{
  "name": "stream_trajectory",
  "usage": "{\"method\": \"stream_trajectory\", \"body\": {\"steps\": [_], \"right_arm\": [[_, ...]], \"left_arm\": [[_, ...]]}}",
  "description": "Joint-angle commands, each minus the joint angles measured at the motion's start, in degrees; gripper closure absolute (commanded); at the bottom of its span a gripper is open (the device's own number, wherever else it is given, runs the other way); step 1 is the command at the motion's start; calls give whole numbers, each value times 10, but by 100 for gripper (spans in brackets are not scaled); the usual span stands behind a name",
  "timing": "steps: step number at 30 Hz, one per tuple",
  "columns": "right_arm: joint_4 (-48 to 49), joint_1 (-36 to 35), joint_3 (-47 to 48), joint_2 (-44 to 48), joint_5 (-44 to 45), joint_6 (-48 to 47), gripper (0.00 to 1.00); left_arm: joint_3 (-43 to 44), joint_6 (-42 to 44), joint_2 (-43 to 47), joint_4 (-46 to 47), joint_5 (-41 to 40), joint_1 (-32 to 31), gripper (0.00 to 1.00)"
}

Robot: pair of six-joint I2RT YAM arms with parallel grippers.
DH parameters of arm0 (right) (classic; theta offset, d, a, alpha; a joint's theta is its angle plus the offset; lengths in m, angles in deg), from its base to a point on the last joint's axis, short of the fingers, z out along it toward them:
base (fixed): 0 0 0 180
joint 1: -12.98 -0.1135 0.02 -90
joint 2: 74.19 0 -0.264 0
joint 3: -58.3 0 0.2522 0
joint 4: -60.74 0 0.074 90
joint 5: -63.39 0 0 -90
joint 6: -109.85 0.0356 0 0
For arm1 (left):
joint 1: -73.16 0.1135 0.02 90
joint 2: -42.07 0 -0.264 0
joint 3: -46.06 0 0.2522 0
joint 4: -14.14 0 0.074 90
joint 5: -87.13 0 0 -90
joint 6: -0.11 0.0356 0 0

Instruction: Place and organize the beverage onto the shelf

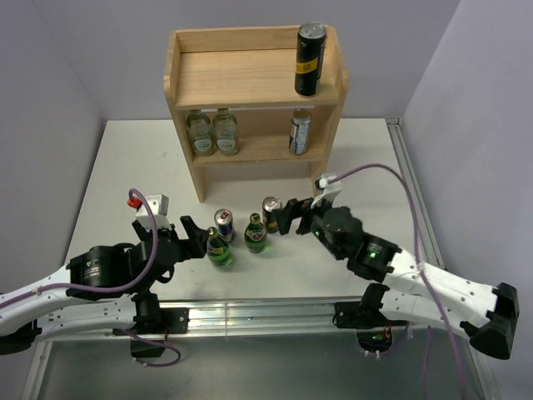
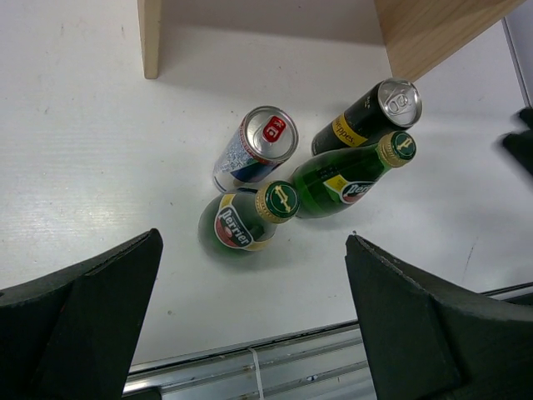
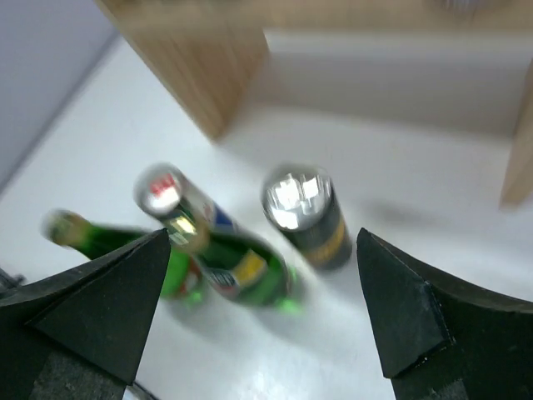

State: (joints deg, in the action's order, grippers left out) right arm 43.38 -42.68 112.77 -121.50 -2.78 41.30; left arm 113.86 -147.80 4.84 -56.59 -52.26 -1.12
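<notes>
Right tool, spread wide beside the tall black yellow-labelled can, may topple the crowding green glass bottle when closing.

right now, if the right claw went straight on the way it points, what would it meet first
Probably the tall black can, closest ahead of the open right claw. A green bottle stands left of that line; the blurry view leaves depth uncertain.

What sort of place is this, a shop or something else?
Probably a robotics lab test cell, not a shop: a white table boxed in by blank walls, two robot arms bolted to its edge, and a small wooden shelf staged with drinks.
</notes>
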Motion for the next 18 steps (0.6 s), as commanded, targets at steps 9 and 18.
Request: {"method": "stream_trajectory", "body": {"steps": [9, 18], "right_arm": [[204, -4, -132, -143, 3, 127, 0], [293, 5, -110, -265, 41, 105, 0]], "left_arm": [[20, 3, -19, 3, -7, -3, 1], [19, 10, -19, 9, -5, -4, 1]]}}
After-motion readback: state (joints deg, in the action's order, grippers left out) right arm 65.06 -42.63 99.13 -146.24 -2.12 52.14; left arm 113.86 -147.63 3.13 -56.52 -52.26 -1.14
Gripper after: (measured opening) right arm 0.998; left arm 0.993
